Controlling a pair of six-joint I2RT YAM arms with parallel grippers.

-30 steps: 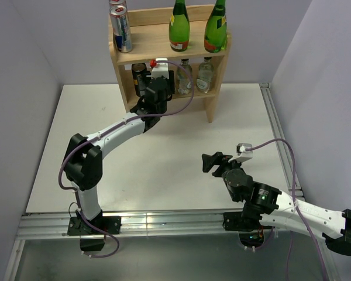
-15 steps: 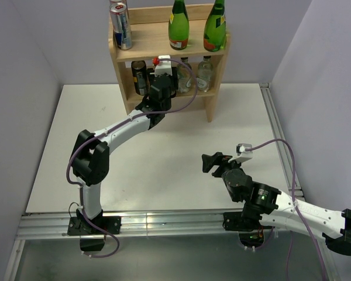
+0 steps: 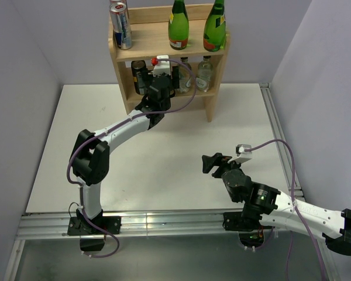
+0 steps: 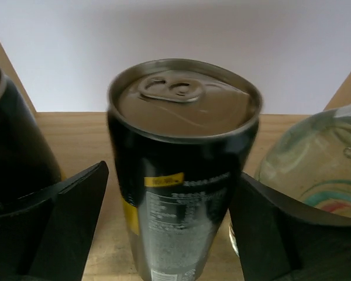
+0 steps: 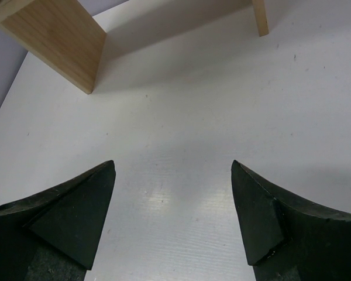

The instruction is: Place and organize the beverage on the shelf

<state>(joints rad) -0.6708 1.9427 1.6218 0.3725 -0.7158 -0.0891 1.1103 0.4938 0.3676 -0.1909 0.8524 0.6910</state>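
Note:
The shelf (image 3: 213, 102) stands at the table's back. Its top tier holds two silver-blue cans (image 3: 121, 26) and two green bottles (image 3: 178, 26). My left gripper (image 3: 161, 76) reaches into the lower tier. In the left wrist view a black can (image 4: 184, 175) stands upright on the wooden board between the fingers of that gripper (image 4: 169, 175). The jaws are open, with a gap on the can's left side. Another black can (image 4: 11, 152) is to its left and a clear bottle (image 4: 316, 170) to its right. My right gripper (image 3: 213, 161) hovers open and empty over the table (image 5: 181, 117).
A second clear bottle (image 3: 205, 73) stands at the right end of the lower tier. The shelf's side panel (image 5: 52, 35) shows at the far left of the right wrist view. Grey walls close in the table on three sides, and a metal rail (image 3: 281, 134) runs along its right edge.
The left arm pushed forward into the lower tier with the black can, and its jaws have since parted from the can. The right arm has hardly moved.

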